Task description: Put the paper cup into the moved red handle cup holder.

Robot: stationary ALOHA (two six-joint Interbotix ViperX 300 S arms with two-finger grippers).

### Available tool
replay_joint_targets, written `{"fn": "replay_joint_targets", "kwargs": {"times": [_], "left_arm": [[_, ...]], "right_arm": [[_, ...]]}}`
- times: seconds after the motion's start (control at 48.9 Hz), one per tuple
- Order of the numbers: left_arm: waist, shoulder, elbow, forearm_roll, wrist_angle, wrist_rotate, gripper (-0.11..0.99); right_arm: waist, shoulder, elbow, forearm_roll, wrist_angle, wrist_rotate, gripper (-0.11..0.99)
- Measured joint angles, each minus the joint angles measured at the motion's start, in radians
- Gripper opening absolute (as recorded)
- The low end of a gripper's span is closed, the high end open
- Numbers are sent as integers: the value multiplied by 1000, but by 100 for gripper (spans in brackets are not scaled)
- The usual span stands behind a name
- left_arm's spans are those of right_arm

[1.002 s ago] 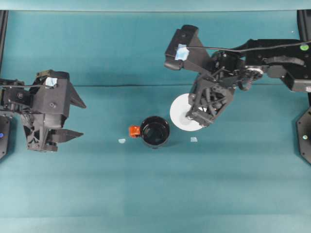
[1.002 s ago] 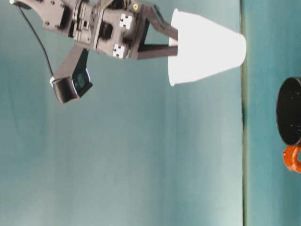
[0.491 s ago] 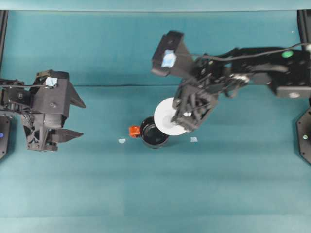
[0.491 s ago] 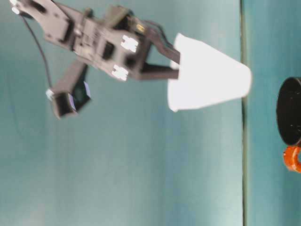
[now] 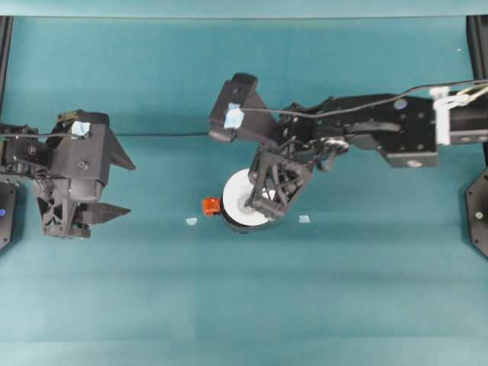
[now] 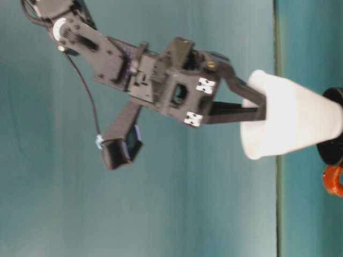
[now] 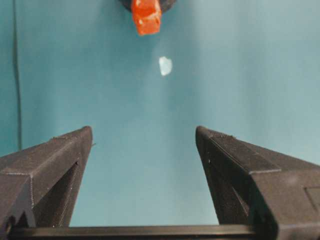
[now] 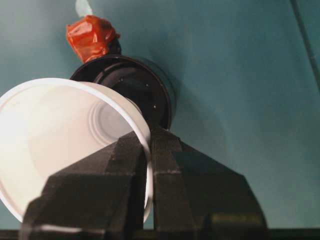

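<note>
Right gripper point(image 5: 263, 200) pinching the paper cup's point(image 5: 238, 200) rim, cup tilted over the red handle cup holder point(image 8: 142, 87), base near its mouth. I'd level the cup, centre it, then lower before letting go. Left gripper point(image 5: 114, 187) spread wide, well apart, idle at the table's point(image 5: 244, 305) edge.

Paper cup point(image 5: 241, 200): plain white, no print; inside base greyish. Red handle cup holder point(image 8: 131, 85): glossy black body, red-orange handle tab. Table point(image 5: 229, 305): uniform teal cloth. Two small pale scraps point(image 5: 191, 222) on cloth: whitish. Right gripper point(image 8: 147, 165), left gripper point(image 7: 142, 150): matte black. Wrist cameras carry pale blue tape.
</note>
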Motion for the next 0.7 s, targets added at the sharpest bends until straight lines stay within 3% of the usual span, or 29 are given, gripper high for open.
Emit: {"fn": "replay_joint_targets", "kwargs": {"times": [0.45, 0.695], "left_arm": [[0, 0, 0, 0, 2, 0, 87], [0, 0, 0, 0, 2, 0, 88]], "right_arm": [[5, 52, 0, 0, -38, 0, -10], [5, 58, 0, -14, -40, 0, -10]]}}
